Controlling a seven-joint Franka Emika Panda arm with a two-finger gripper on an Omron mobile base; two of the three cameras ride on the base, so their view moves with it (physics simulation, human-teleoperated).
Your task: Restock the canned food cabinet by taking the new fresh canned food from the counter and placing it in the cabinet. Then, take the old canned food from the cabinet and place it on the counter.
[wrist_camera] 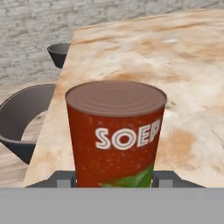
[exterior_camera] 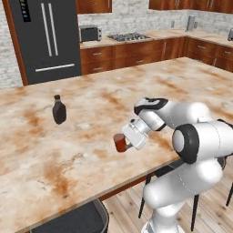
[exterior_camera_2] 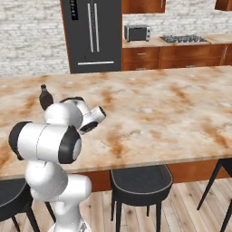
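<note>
Hand view: the hand [wrist_camera: 114,181] grips a red can [wrist_camera: 116,135] labelled "SOEP" over the counter [wrist_camera: 183,65].

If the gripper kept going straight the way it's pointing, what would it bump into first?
The gripper is already shut on the red can. Beyond it lies only bare counter, then a stool past the edge, though depth is unclear.

Back wall [exterior_camera: 136,18]: pale grey brick. Dark fridge [exterior_camera: 45,38] with silver handles at left. Wood base cabinets [exterior_camera: 132,54] along the wall carry a toaster oven [exterior_camera: 90,32] and gas hob [exterior_camera: 129,36]. Floor [exterior_camera_2: 181,213]: light wood planks. Black stools [exterior_camera_2: 140,181] stand at the island's near edge.
</note>
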